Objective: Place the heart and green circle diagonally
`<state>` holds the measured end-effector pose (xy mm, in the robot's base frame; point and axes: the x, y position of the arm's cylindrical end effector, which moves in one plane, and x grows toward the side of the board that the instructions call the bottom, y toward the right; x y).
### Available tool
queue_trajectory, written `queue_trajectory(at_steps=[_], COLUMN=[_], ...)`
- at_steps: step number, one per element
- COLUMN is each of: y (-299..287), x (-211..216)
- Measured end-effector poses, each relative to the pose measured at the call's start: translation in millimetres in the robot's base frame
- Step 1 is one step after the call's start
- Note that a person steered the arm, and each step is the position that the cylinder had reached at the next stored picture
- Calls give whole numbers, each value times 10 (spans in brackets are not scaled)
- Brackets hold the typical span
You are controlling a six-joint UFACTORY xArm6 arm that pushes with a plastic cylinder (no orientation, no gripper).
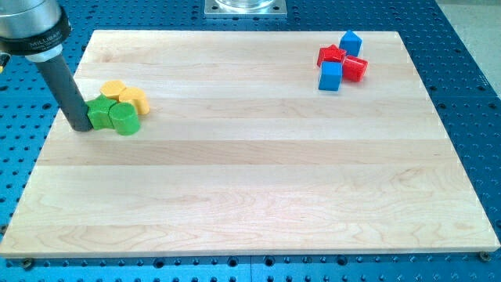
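Note:
The green circle lies near the board's left edge in a tight cluster. A green star-like block touches it on the left. Two yellow blocks sit just above: one at the cluster's top and one to the right. One of them is the heart, but I cannot tell which. My tip rests on the board at the left side of the green star-like block, touching or almost touching it.
At the view's top right are a blue cube, a red star, a red cylinder and a blue triangular block, close together. The wooden board lies on a blue perforated table.

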<state>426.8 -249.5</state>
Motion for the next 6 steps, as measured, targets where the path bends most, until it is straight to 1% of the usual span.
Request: queue_trajectory(at_steps=[1, 2, 3, 4, 6], y=[0, 183, 423, 838, 770], x=[182, 406, 294, 188, -479])
